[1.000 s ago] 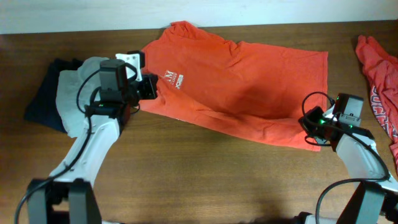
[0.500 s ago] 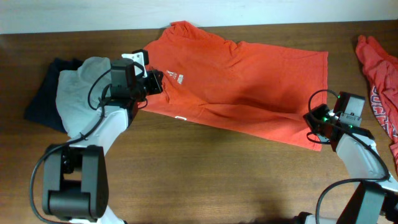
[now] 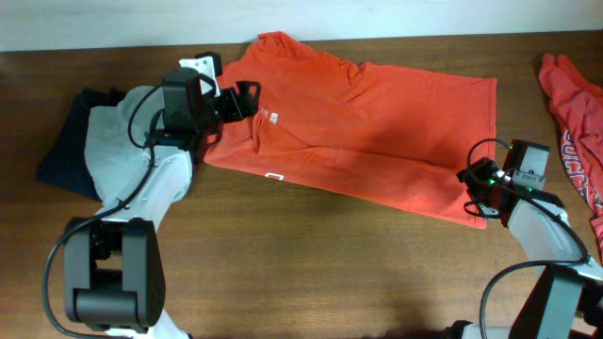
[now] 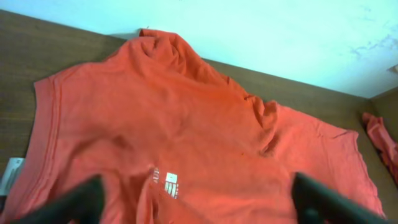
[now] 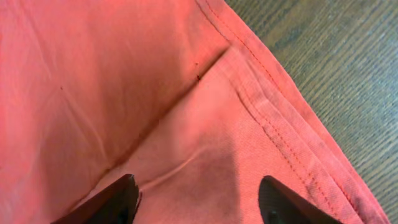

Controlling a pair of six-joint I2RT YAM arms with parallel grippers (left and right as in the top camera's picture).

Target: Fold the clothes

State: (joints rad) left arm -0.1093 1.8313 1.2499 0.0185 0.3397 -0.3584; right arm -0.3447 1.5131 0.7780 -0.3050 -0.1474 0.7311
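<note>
Now, at the left, the left gripper hangs over the lettered end of the spread T-shirt, jaws wide apart, pinching nothing. The shirt lies along the tabletop's far edge, long axis left to right. At its near right corner the right gripper stands parted over the cloth, so each arm is nearest its own end. The second T-shirt lies crumpled at the right edge.

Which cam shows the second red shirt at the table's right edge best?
Overhead: the second shirt lies bunched at the right edge, partly cropped, white lettering visible. Left wrist catches only a small piece at its frame's right edge. Right wrist shows just the spread shirt, none of it.
</note>
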